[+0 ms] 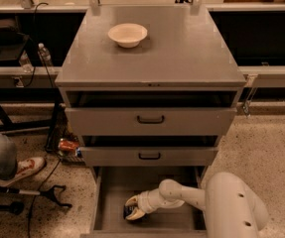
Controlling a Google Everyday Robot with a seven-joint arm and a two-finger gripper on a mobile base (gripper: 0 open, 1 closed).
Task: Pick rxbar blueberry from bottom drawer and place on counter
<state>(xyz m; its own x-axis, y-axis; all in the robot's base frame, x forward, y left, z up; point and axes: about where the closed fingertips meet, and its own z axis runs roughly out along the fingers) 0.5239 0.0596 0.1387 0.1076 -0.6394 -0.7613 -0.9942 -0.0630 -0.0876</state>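
The bottom drawer (pixel 111 192) is pulled out, showing its flat grey inside. The rxbar blueberry (pixel 129 211), a small dark wrapper, lies at the drawer's front left. My gripper (pixel 133 208) reaches down into the drawer from the right. Its two pale fingers (pixel 131 201) sit either side of the bar and close on it, low in the drawer. The counter (pixel 181 48) is the smooth grey cabinet top above.
A white bowl (pixel 127 34) stands on the counter at the back left. The two upper drawers (pixel 150 120) with black handles are slightly open above the gripper. A person's leg and shoe (pixel 25 166) and cables lie on the floor to the left.
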